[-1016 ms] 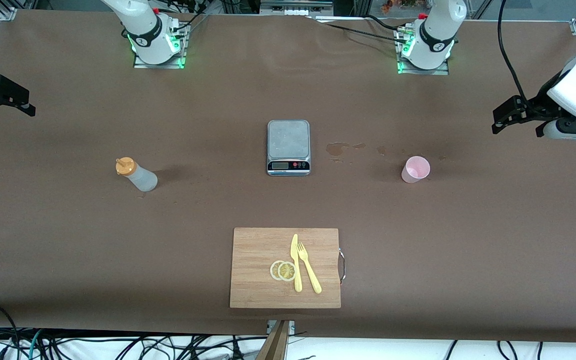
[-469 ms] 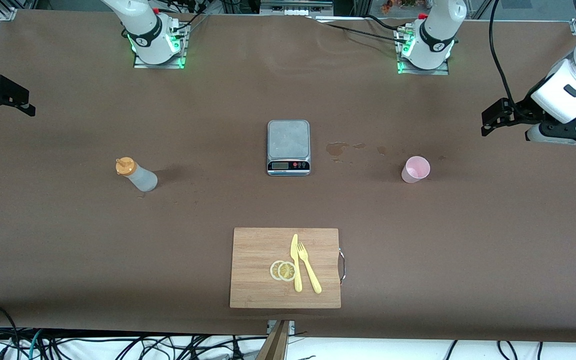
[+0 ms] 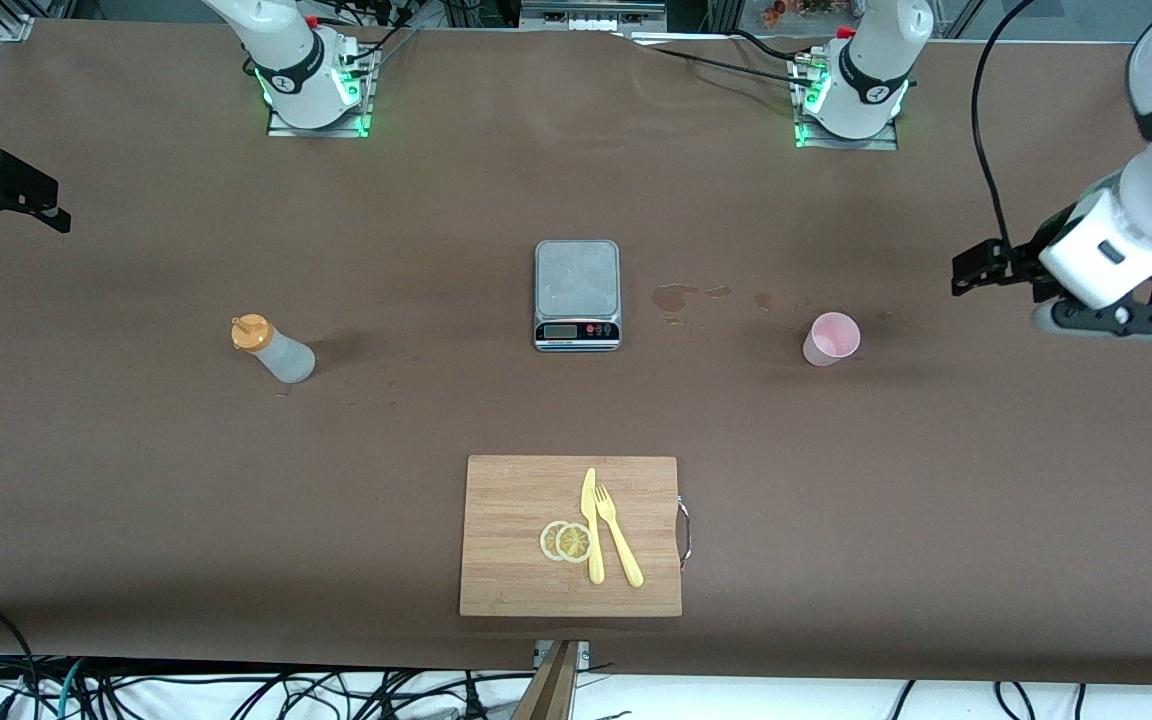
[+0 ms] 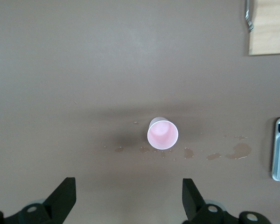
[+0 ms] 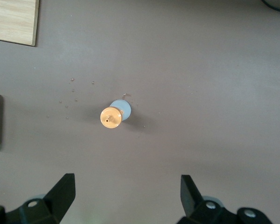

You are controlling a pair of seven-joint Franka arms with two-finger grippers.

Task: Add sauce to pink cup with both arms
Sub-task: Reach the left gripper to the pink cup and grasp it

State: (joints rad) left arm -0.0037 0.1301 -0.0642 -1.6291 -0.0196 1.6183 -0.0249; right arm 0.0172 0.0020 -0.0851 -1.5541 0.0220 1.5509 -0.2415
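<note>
On brown table (image 3: 136,480): dried spill stains (image 3: 676,296) btwn scale (image 3: 577,293), pink cup (image 3: 830,339).

Sauce bottle and pink cup, both upright on the brown table, well apart.

Sauce (image 3: 273,349): small translucent whitish squeeze bottle, orange nozzle cap on top, standing toward the right arm's end of the table; a few small droplets dot the surface near it. Pink cup (image 3: 830,339): small pale pink tapered tumbler, no handle, mouth up, inside looks empty, standing toward the left arm's end. Wet splotches lie on the table just beside the cup. Both sit about equally far from the front camera.
</note>
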